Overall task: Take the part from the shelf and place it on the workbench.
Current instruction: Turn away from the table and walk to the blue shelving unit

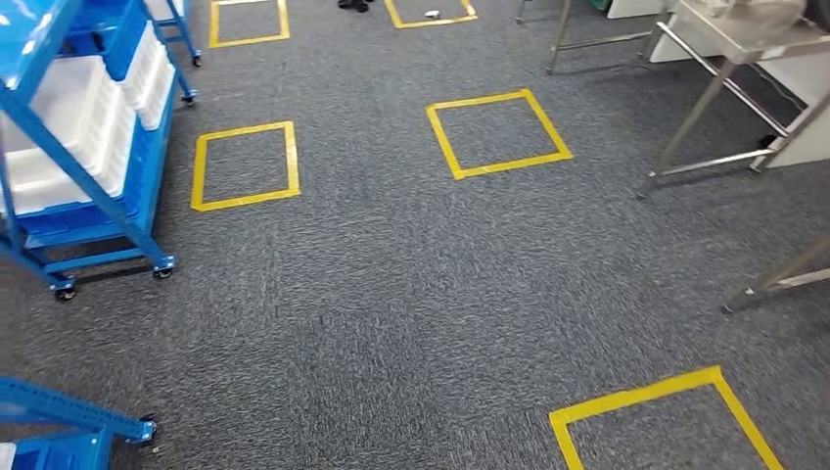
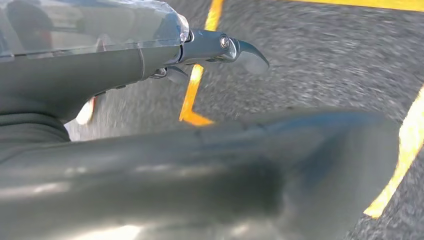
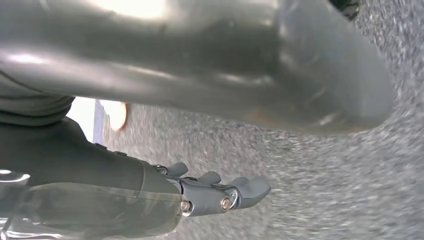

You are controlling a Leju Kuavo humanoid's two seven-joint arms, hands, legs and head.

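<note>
Both hands hang open and hold nothing: the left hand (image 2: 215, 50) and right hand (image 3: 220, 192) hover over grey carpet. White plastic trays (image 1: 69, 127) on the blue wheeled shelf (image 1: 93, 211) presumably contain the part, unseen, so its weight and grip cannot be judged.

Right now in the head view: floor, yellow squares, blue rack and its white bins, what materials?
Floor: grey carpet, by its speckled looped texture.
Yellow squares: likely adhesive tape, flat strips with overlapped corners.
Blue rack: seemingly painted metal, glossy angle bars on casters.
White bins: probably moulded plastic, smooth with ribbed rims.
</note>
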